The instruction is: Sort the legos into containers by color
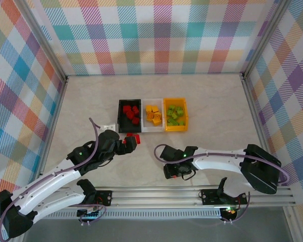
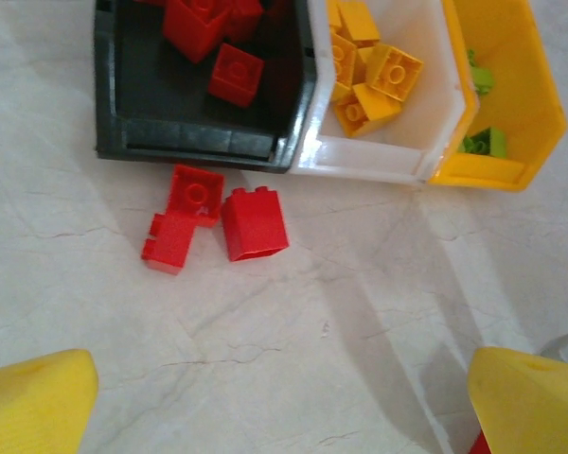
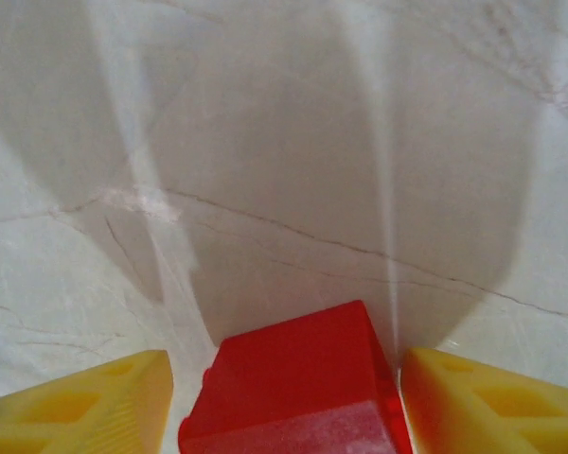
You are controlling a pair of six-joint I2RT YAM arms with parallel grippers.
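Observation:
Three containers stand side by side. The black bin (image 1: 122, 117) (image 2: 199, 142) holds red legos (image 2: 235, 74). In the white bin (image 1: 144, 118) (image 2: 398, 159) lie yellow-orange ones (image 2: 374, 80), and the orange-yellow bin (image 1: 184, 116) (image 2: 516, 85) has lime green ones (image 1: 174, 116). Three red legos (image 2: 218, 225) (image 1: 135, 137) rest on the table just in front of the black bin. My left gripper (image 1: 127, 146) (image 2: 284, 407) hovers open a little short of them, nothing between its fingers. Further right, my right gripper (image 1: 173, 172) (image 3: 284, 407) is closing on a red lego (image 3: 298, 388) at table level.
The marble table (image 1: 217, 111) is walled by plaid panels at the back and both sides. A small white tag (image 1: 109, 126) lies left of the black bin. An aluminium rail (image 1: 192, 194) runs along the near edge.

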